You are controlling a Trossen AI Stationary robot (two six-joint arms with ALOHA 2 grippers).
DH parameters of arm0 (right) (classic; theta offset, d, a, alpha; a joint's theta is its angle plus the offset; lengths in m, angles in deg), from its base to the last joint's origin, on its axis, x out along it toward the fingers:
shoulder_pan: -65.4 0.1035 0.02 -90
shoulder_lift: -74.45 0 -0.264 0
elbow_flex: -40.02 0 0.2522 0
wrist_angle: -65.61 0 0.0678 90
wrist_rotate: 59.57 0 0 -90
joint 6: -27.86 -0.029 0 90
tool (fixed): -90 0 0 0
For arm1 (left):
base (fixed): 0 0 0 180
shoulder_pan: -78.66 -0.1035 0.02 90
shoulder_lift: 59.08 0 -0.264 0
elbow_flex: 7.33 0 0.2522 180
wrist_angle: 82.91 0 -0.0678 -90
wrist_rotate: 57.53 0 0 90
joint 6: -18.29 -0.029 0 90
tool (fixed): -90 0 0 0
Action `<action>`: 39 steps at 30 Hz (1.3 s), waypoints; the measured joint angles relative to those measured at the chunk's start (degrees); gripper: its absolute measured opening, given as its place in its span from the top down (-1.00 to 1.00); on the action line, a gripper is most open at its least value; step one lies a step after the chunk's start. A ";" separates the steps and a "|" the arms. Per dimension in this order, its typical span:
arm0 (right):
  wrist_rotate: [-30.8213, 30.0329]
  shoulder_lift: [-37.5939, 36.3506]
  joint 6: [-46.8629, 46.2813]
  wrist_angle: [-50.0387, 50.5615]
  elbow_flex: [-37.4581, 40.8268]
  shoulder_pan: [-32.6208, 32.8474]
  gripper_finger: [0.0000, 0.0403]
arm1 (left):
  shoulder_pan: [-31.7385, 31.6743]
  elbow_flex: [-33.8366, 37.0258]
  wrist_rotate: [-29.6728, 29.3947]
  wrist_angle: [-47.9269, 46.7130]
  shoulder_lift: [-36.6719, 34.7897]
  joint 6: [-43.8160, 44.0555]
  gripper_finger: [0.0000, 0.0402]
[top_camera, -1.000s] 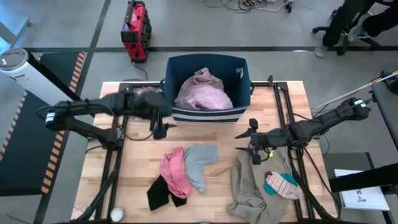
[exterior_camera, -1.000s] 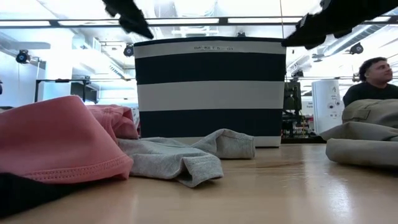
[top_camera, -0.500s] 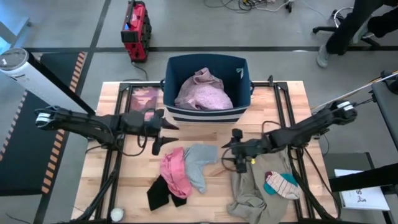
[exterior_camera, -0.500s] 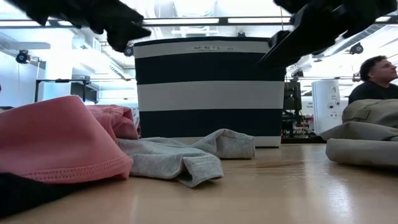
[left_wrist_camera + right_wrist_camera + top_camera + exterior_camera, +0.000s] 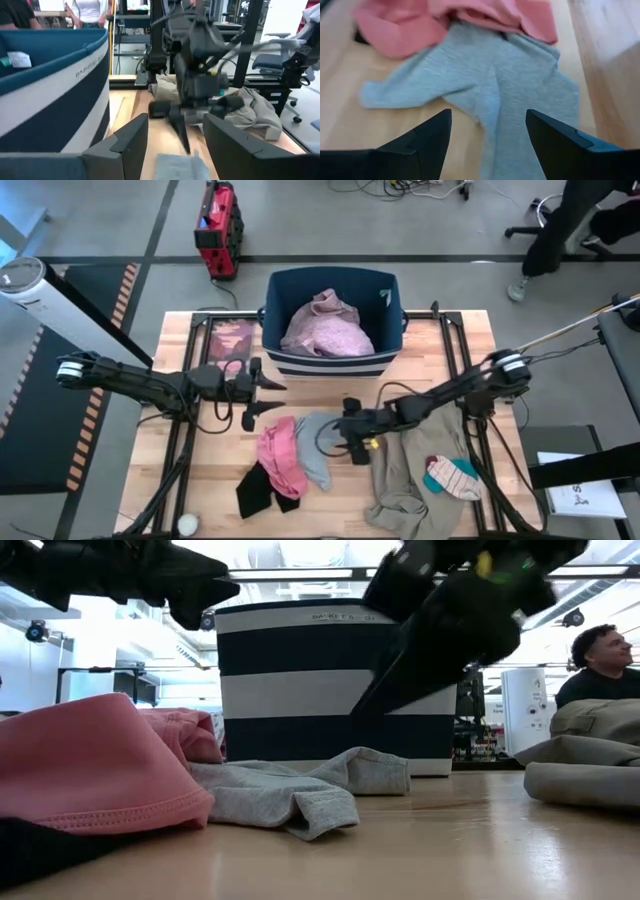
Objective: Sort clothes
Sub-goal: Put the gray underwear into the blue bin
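Observation:
A light blue-grey piece (image 5: 318, 442) lies flat on the table beside a pink piece (image 5: 280, 455) and a black piece (image 5: 255, 492). A khaki-beige piece (image 5: 405, 475) lies near the right, with a striped teal-white sock (image 5: 452, 477) on it. A pale pink shirt (image 5: 325, 328) lies in the navy striped bin (image 5: 392, 300). My right gripper (image 5: 346, 430) is open and empty just above the blue-grey piece's right edge (image 5: 495, 95). My left gripper (image 5: 265, 402) is open and empty in front of the bin's left corner.
A flat dark pink-printed book (image 5: 230, 338) lies left of the bin. A small white round thing (image 5: 187, 524) sits at the near left corner. A person (image 5: 600, 665) sits beyond the table's right side. Bare wood (image 5: 420, 370) shows between the bin and the clothes.
My right gripper has gone toward the table's left edge and down, from above the khaki piece to the blue-grey piece. My left gripper has drawn away from the bin, toward the near edge and lower. The clothes have not moved.

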State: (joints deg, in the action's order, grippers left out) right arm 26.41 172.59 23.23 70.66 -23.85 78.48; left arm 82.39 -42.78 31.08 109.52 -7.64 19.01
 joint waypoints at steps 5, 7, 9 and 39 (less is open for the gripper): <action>1.43 7.36 0.93 -0.02 -4.70 -1.48 -0.13 | 0.00 0.00 -0.10 0.94 0.00 -1.98 0.15; 2.98 9.84 1.07 1.38 -6.59 -2.00 -0.10 | 0.00 0.00 -0.11 1.20 0.00 -2.72 0.16; 4.39 11.81 0.81 2.79 -8.60 -2.55 -0.03 | 0.00 0.00 -0.13 1.21 0.00 -3.16 0.17; -6.83 -6.73 6.92 27.09 -19.69 -1.81 0.99 | 0.00 0.00 -0.18 1.60 -0.04 -3.20 0.23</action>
State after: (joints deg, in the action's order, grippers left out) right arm 19.58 165.86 30.15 97.75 -43.54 76.68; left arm 82.39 -42.78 30.90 111.12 -7.68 15.81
